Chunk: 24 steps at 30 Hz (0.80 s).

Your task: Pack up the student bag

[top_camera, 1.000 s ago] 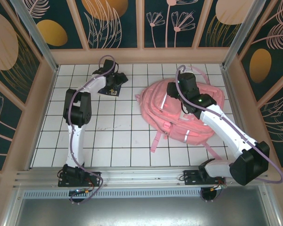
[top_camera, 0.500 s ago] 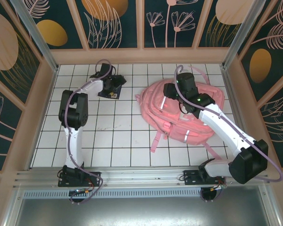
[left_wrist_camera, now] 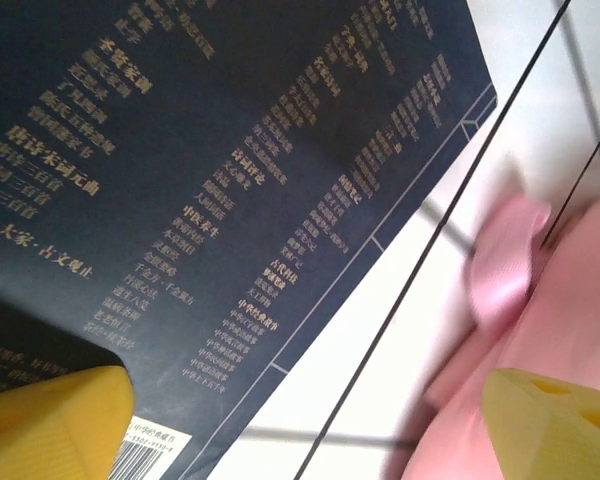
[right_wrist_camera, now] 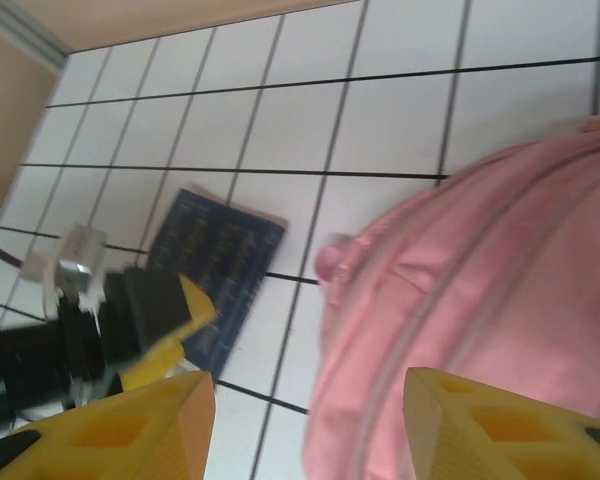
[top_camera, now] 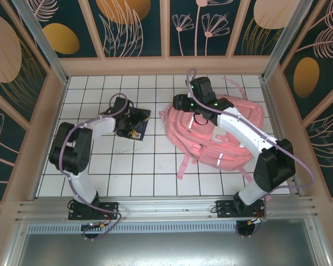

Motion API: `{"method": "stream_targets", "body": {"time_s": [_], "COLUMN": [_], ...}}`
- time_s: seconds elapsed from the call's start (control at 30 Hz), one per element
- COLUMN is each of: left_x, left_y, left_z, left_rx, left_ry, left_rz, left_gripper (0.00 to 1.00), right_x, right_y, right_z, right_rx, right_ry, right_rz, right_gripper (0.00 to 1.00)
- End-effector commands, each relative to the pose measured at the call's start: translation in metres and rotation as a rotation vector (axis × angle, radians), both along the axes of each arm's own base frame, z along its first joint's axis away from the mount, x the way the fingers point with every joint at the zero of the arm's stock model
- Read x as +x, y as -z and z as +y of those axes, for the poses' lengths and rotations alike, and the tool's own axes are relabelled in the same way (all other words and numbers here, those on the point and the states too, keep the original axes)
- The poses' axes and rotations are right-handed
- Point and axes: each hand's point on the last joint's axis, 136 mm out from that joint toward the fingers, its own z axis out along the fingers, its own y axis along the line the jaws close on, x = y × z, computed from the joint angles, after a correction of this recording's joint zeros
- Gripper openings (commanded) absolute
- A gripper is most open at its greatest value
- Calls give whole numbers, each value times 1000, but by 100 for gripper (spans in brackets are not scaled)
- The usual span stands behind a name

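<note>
While left end effector [left_wrist_camera: 300, 425] and right end effector [right_wrist_camera: 310, 430] gape, student bag [top_camera: 186, 133] pink, rumpled

We'd call this a robot lab test cell, not a home or classroom. There's a white tabletop [top_camera: 139, 166] ruled in a black grid, boxed in by aluminium posts [top_camera: 38, 39] and wood-framed panels [top_camera: 136, 27] printed with teal-and-gold plants. Two robot arms [top_camera: 77, 160] are bolted to a metal rail [top_camera: 166, 206] along our near edge.

White gridded table [top_camera: 150, 166], floral walls [top_camera: 139, 27]
</note>
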Motion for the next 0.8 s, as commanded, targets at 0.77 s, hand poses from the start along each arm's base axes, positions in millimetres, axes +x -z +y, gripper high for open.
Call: {"method": "stream_targets", "body": {"time_s": [0.77], "left_x": [11], "left_y": [-26], "left_z": [79], "left_rx": [195], "left_ry": [-102], "left_rz": [-159], "left_gripper": [97], "right_x": [-44], "right_y": [124], "right_z": [132], "right_rx": [74], "right_ry": [-152], "right_rz": [383], "right_gripper": [43]}}
